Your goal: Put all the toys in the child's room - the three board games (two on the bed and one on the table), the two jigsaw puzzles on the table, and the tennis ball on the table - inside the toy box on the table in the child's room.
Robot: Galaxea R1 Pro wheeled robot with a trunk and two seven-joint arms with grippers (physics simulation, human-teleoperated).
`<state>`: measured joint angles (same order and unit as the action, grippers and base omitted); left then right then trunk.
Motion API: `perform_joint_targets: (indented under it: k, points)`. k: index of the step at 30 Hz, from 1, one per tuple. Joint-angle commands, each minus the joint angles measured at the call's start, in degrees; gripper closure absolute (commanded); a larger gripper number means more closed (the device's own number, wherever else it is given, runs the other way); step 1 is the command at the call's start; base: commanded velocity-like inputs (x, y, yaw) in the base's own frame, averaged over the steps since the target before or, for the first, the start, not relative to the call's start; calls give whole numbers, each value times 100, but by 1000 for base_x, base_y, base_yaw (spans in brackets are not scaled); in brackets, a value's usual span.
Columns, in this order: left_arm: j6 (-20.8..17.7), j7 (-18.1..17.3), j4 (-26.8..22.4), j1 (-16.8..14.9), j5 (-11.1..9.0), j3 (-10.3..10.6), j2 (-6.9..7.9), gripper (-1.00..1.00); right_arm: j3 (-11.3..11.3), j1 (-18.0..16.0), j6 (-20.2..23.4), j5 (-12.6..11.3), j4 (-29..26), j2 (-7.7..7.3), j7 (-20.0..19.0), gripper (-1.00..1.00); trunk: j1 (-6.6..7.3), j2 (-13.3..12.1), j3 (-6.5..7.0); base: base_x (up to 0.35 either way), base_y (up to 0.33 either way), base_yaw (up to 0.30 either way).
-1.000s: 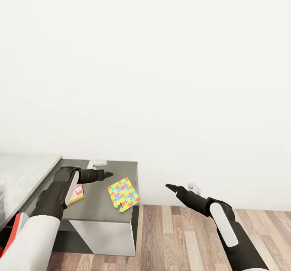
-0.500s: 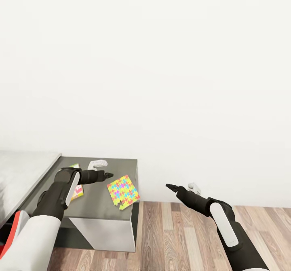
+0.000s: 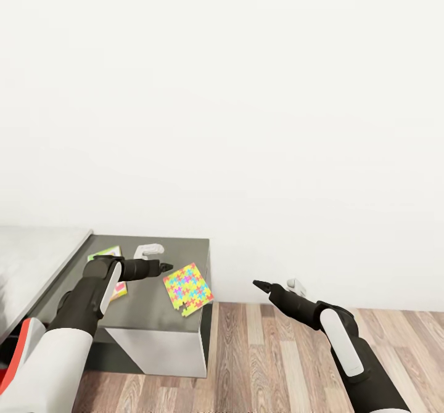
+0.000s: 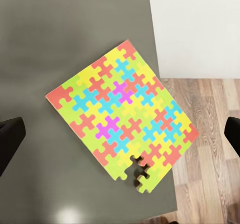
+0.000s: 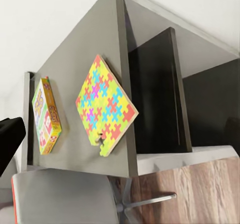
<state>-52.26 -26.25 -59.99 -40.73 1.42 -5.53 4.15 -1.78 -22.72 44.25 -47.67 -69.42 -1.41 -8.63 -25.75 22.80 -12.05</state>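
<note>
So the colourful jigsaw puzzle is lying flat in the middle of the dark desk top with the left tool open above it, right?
Not the middle: the jigsaw puzzle lies at the dark desk top's edge, one corner overhanging the floor, as the left wrist view shows. The left tool is open above it.

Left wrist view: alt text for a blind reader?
A multicoloured jigsaw puzzle lies flat on the dark grey table, one corner jutting past the table's edge over wooden floor. The open left pincer's fingertips frame it, touching nothing.

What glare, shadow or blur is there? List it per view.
Head view: white wall washed out, nearly featureless; jigsaw puzzle sharp. Left wrist view: faint pale sheen on the dark table near the puzzle's notched corner. Right wrist view: deep shade under the tabletop; board game print soft.
</note>
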Motion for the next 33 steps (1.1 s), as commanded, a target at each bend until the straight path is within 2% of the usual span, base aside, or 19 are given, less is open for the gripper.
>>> perform_joint_targets:
  k: [1,26,33]
  points:
    - [-30,-30,-4,-5,16,-9,-1,-100,-12,-5,31,25,-2,1,-34,-100,-3,12,-21,0,0,0]
    - [-30,-30,-4,-5,16,-9,-3,-100,-36,-5,31,14,-2,1,-34,-100,-3,12,-257,0,0,0]
    - [-30,-30,-4,-5,16,-9,-10,-100,-41,-5,18,13,-2,1,-34,-100,-3,12,-323,84,0,0]
